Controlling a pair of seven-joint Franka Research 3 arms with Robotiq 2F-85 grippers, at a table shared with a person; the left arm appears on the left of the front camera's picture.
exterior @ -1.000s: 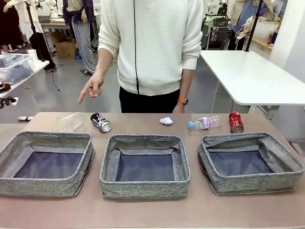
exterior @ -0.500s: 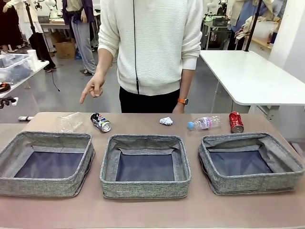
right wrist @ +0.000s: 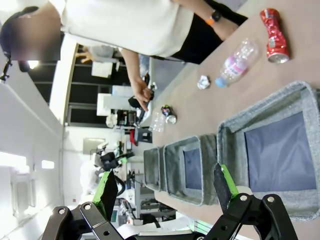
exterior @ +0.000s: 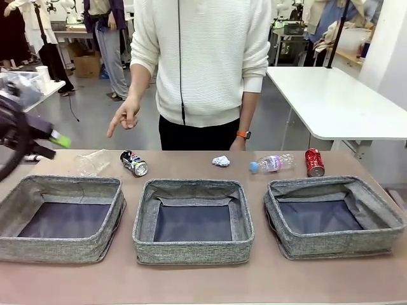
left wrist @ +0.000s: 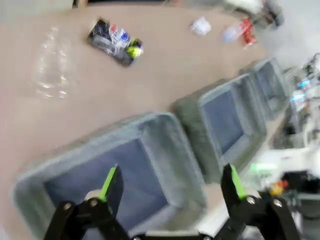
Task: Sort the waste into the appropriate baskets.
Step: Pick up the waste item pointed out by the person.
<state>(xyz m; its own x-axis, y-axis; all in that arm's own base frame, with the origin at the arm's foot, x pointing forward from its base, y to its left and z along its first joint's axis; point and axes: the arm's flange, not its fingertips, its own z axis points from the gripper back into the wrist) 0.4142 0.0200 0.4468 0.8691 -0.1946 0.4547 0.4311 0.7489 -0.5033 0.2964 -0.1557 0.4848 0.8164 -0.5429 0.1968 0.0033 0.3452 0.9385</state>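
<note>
Brown bench (exterior: pixel 191 279): waste (exterior: pixel 220 161) lined along far edge beyond three baskets (exterior: pixel 193 185), laid out for picking. Left hand (left wrist: pixel 170 195) spread, empty, set for grasp; printed can (left wrist: pixel 115 41), plastic cup (left wrist: pixel 50 70) ahead of it, past nearest basket (left wrist: pixel 155 122). Right hand (right wrist: pixel 165 192) spread; red can (right wrist: pixel 272 35) far ahead.

We see grey woven fabric on the left basket (exterior: pixel 57 249), middle basket (exterior: pixel 191 251) and right basket (exterior: pixel 337 244), each with a dark blue-grey bottom. The worktop (exterior: pixel 191 283) is a dull pinkish brown. The red can (exterior: pixel 314 162) is plain red; the printed can (exterior: pixel 134 163) mixes dark blue and white. The bottle (exterior: pixel 272 164) is clear with a blue cap and pinkish label, the cup (exterior: pixel 94 162) clear, the paper wad (exterior: pixel 220 161) white. The person's ribbed sweater (exterior: pixel 210 57) is white, the wristband (exterior: pixel 243 135) orange. The left pincer (left wrist: pixel 171 182) and right pincer (right wrist: pixel 165 187) are black with green pads.
</note>
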